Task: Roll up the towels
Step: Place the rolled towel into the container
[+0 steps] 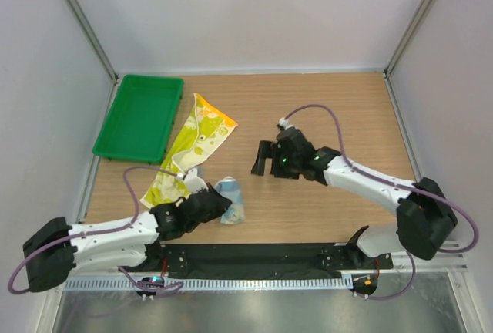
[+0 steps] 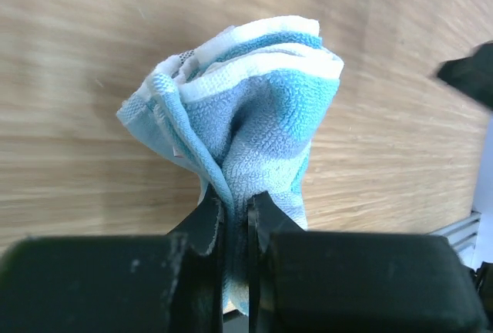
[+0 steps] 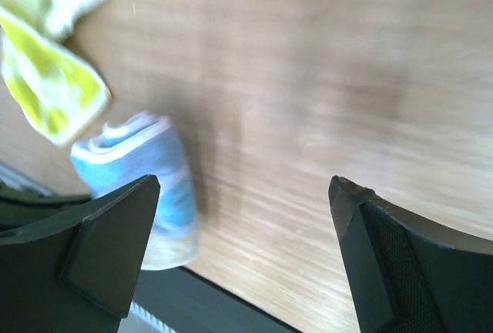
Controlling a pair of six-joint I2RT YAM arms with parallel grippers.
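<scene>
The light blue towel (image 1: pixel 232 198) is held up, rolled into a short bundle near the table's front edge. My left gripper (image 1: pixel 219 203) is shut on its near end, and the cloth bunches up out of the pinch in the left wrist view, where the blue towel (image 2: pixel 246 109) fills the middle above the gripper (image 2: pixel 235 211). The yellow-green towel (image 1: pixel 196 146) lies spread flat, slanting from the tray toward the front. My right gripper (image 1: pixel 262 159) hovers open to the right of the blue roll, with nothing between its fingers. The right wrist view shows the gripper (image 3: pixel 245 194), the blue roll (image 3: pixel 146 169) and a corner of the yellow-green towel (image 3: pixel 48 86).
A green plastic tray (image 1: pixel 139 117) sits at the back left against the wall. White walls enclose the wooden table (image 1: pixel 339 109) on three sides. A black rail (image 1: pixel 254 254) runs along the front edge, close to the blue roll.
</scene>
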